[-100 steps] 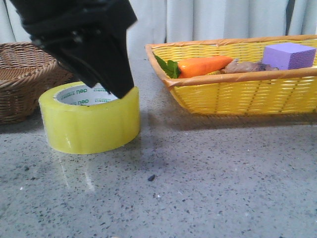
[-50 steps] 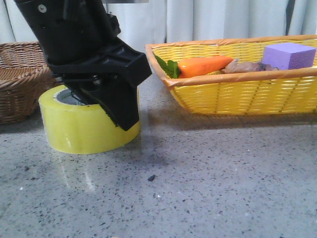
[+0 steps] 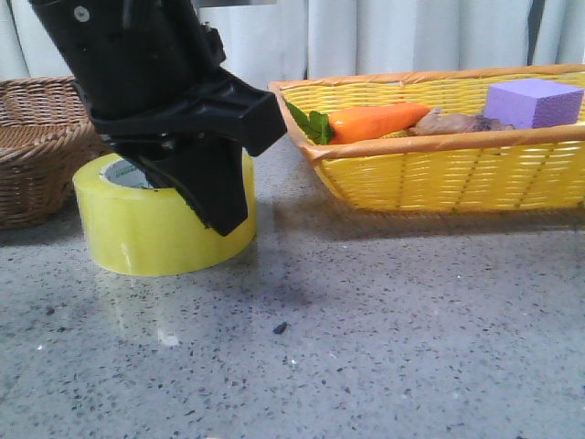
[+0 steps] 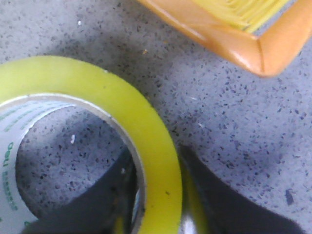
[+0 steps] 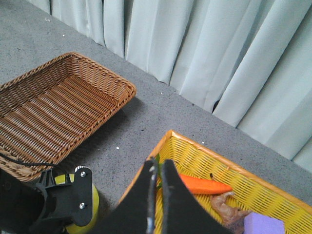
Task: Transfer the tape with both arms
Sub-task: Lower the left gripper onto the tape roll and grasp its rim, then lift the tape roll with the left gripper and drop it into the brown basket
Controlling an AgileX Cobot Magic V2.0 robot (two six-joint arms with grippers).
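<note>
Tape (image 3: 155,229) sits on the table (image 3: 384,338), between the brown basket (image 3: 37,137) and the yellow basket (image 3: 439,146), closer to the brown one. We have the left gripper (image 3: 196,197) down on its right side. In the left wrist view one finger is inside the core and the other outside the wall (image 4: 156,161), so we're straddling the wall rather than trying to span the whole roll. That makes sense: the roll looks too wide for the jaws, and the wall is the one thin thing to pinch. Both fingers look right against the wall, so we read it as clamped on the tape, though actual contact pressure can't be confirmed. In the front view the roll's left edge looks very slightly off the table, possibly tilted by the grip; hard to be sure.

Right gripper (image 5: 157,195) is up high over the yellow basket's near corner, fingers nearly together with only a thin slit between them, nothing held. We judge it's parked there waiting for the handoff.

Yellow basket holds a carrot (image 3: 379,121), a cube (image 3: 533,101) and a brownish item between them that we can't identify.

Hidden: the left arm blocks most of the tape's top and core in the front view. Fingertips are blurred in the left wrist view. Front view doesn't show the right arm at all.
</note>
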